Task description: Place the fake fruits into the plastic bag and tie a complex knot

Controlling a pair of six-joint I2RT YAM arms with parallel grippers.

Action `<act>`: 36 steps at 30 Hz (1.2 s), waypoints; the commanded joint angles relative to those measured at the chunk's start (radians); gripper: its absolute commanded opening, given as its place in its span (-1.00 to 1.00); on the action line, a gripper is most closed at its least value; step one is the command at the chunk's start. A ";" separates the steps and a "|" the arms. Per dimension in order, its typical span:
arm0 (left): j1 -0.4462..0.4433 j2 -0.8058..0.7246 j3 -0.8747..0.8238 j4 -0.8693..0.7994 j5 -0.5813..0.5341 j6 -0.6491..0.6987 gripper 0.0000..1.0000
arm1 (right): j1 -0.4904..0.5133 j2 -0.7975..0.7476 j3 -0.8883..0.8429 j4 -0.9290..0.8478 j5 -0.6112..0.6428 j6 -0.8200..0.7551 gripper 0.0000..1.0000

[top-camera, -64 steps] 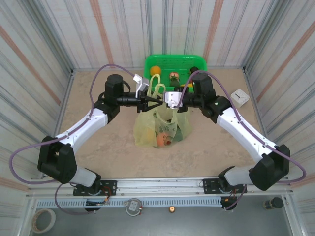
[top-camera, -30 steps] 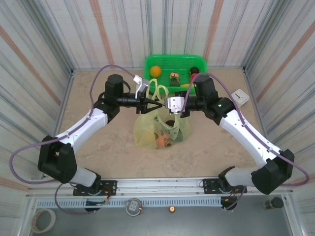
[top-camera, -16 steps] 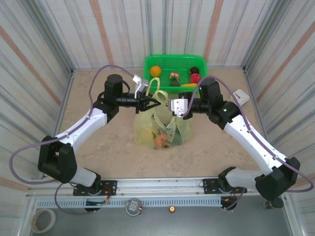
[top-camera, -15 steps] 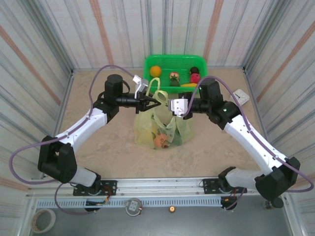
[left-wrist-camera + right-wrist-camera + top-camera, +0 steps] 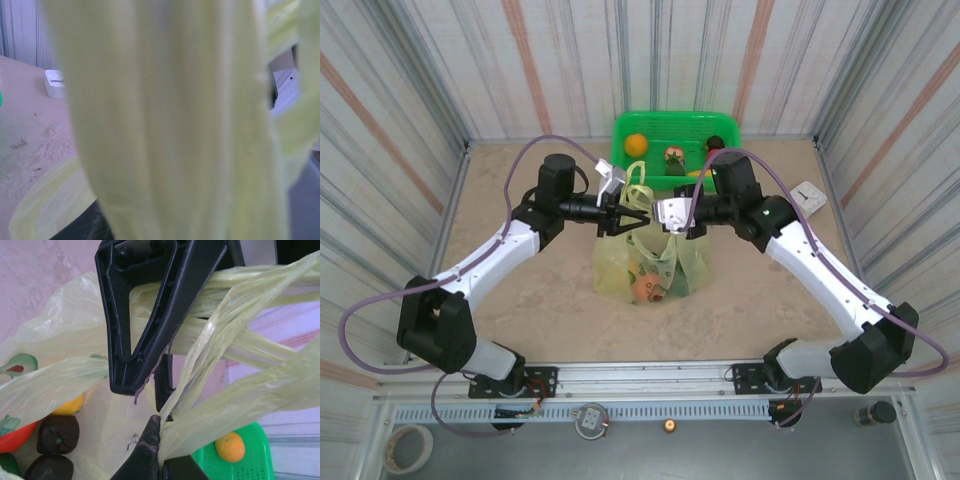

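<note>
Up close: right tool (image 5: 159,434) pinching plastic bag (image 5: 60,330); 2 brown fruits (image 5: 58,434).

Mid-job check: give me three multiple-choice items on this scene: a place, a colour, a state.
1. Where is the green basket? A) by the arm bases B) at the table's far edge, behind the plastic bag C) against the left wall
2. The round fruit at the basket's left end is: A) orange B) blue C) white
3. The right tool is: A) open over the basket B) holding a fruit C) shut on a bag handle
Key: B, the top view shows it beyond the bag; A, plainly orange; C, the right wrist view shows plastic pinched in it.
</note>
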 commanded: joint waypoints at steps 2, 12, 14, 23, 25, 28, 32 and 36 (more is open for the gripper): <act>-0.003 -0.011 0.023 0.017 0.039 -0.007 -0.09 | 0.020 0.016 0.032 -0.044 -0.025 -0.035 -1.00; -0.003 -0.008 0.014 0.065 0.103 -0.038 0.08 | 0.035 0.041 0.055 -0.069 -0.023 -0.053 -1.00; -0.005 -0.007 0.013 0.071 0.104 -0.042 0.06 | 0.043 0.049 0.059 -0.070 -0.017 -0.056 -1.00; -0.005 -0.007 0.002 0.121 0.111 -0.066 -0.17 | 0.061 0.084 0.072 -0.079 0.008 -0.063 -1.00; -0.001 -0.008 0.001 0.124 0.110 -0.065 -0.32 | 0.061 0.085 0.072 -0.074 0.010 -0.060 -1.00; 0.003 -0.010 -0.002 0.137 0.113 -0.068 -0.54 | 0.057 0.082 0.073 -0.072 0.011 -0.053 -1.00; 0.008 -0.023 -0.013 0.155 0.113 -0.068 -0.70 | 0.039 0.066 0.060 -0.039 0.003 -0.015 -1.00; 0.013 -0.028 -0.018 0.165 0.112 -0.068 -0.94 | 0.026 0.032 0.001 0.078 0.054 0.057 -1.00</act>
